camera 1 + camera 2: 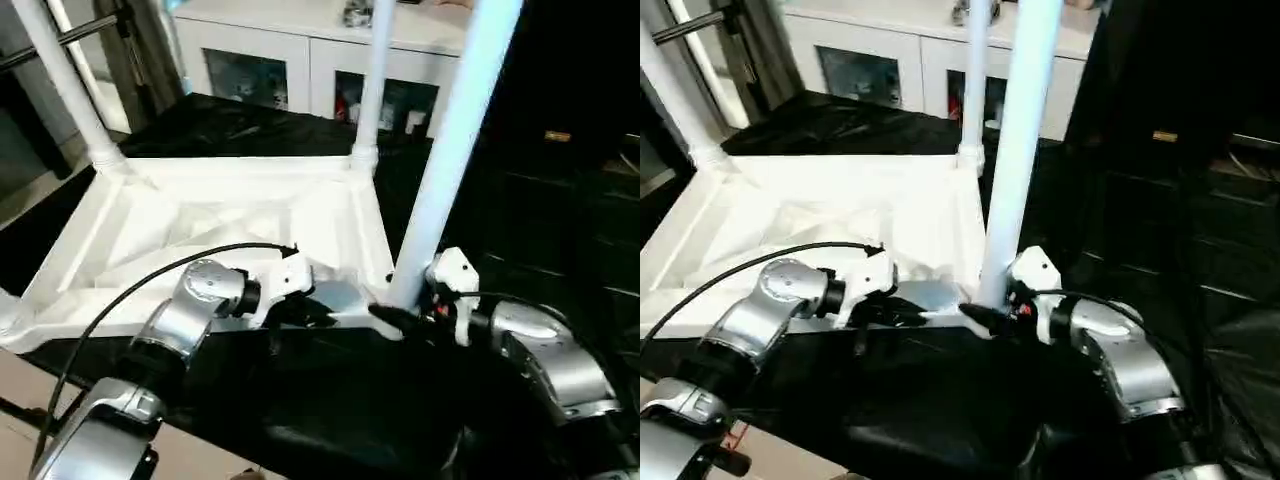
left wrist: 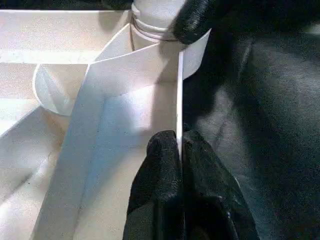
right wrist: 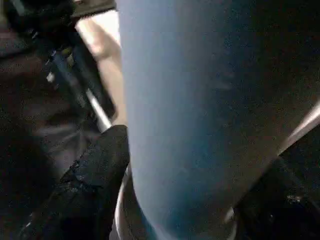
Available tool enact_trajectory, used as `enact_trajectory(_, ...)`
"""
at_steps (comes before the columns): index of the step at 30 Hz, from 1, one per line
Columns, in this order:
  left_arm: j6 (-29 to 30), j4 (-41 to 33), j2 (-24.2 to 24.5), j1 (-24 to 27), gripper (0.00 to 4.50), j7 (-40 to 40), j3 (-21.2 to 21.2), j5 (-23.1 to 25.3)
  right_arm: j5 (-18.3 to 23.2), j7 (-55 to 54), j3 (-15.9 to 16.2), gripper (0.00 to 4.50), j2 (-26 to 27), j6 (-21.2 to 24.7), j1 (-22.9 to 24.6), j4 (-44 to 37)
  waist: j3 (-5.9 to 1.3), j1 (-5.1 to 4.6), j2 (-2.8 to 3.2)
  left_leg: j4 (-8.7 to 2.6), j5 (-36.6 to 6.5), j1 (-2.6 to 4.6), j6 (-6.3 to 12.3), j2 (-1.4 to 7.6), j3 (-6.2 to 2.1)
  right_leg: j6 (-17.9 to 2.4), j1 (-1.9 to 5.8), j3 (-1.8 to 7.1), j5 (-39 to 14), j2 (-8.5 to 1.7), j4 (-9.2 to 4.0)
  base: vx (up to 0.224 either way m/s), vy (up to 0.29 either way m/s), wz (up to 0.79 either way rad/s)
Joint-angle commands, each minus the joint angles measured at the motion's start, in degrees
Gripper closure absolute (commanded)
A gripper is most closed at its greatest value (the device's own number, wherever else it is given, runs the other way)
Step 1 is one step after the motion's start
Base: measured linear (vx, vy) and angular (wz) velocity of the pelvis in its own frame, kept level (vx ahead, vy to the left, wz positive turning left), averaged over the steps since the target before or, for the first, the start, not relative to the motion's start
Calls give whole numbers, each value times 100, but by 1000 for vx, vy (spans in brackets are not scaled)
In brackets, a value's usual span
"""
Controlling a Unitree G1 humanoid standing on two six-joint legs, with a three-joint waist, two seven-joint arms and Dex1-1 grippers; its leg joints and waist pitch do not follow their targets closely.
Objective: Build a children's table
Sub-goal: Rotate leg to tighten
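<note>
Your left gripper [image 2: 179, 150] has its fingers [image 2: 160, 170] pinched tight on the thin near rim of the upturned tabletop [image 1: 230, 215], one finger on the inner face and one on the outer. Your right gripper [image 1: 395, 318] has its fingers set around the base of the nearest leg [image 1: 450, 140], one black finger [image 3: 90, 185] lying against the tube just above its socket; from the right wrist view you can see the tube between the fingers, gripped low down.

That leg stands upright in the near corner socket, close to the left gripper's hold on the rim. The tabletop lies upside down, ribs and cross braces facing up, on a black sheet [image 1: 330, 400] that covers the surface in front of you. Two more legs rise from the far corners: one [image 1: 372, 80] at the far right, one [image 1: 65, 85] at the far left. Behind them stands a white cabinet [image 1: 290, 55] with glass doors.
</note>
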Motion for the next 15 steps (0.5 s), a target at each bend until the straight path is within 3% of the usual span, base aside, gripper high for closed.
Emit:
enact_trajectory(1,-93,-304,-86,18,450,-230,2,-413,10,243,222,173,-69,67,72,8,-296,15,-85,-346,-597,1,506,309,-60,-1535,269,172,89,-375,-320,0,0,0)
enact_trajectory(15,-5,-369,-33,130,450,-227,60,-331,111,307,342,197,-42,218,358,-252,-296,31,-85,-339,-589,0,496,307,-57,-1538,256,166,58,-368,-322,0,0,0)
